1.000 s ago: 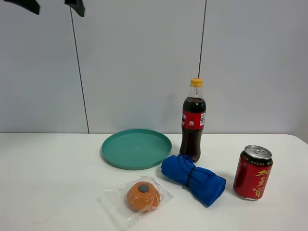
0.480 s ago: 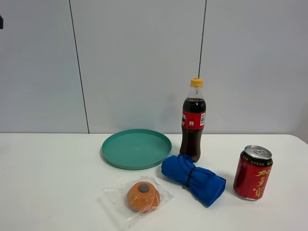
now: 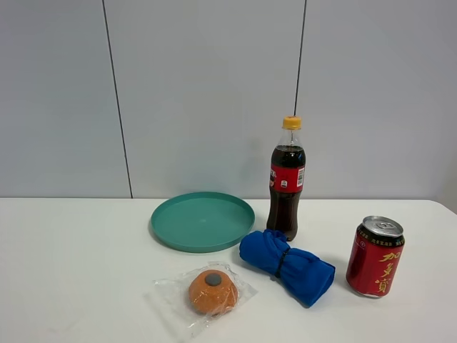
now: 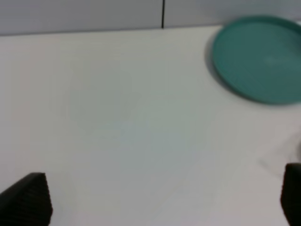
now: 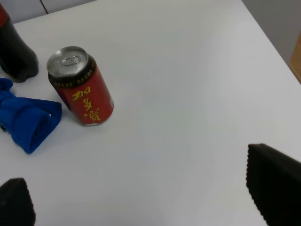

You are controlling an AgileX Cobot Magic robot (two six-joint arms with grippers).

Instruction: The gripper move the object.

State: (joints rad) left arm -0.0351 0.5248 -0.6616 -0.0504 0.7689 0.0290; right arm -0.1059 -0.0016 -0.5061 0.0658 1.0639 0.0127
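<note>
The cola bottle [image 3: 286,182], dark with a red label and yellow-orange cap, stands upright at the back of the white table, just right of the green plate [image 3: 202,220]. Its dark base shows in the right wrist view [image 5: 14,54]. Neither gripper shows in the exterior view. My left gripper [image 4: 160,200] is open and empty above bare table, left of the plate [image 4: 258,59]. My right gripper [image 5: 146,197] is open and empty above the table's right part, apart from the bottle.
A red can [image 3: 375,256] stands at the right, also in the right wrist view [image 5: 82,84]. A rolled blue cloth [image 3: 285,266] lies in front of the bottle. A wrapped orange bun [image 3: 212,291] lies near the front. The table's right edge [image 5: 270,44] is close.
The black gripper tips seen at the top left of the exterior view a second ago have moved out of that view. The objects on the table have not moved.
</note>
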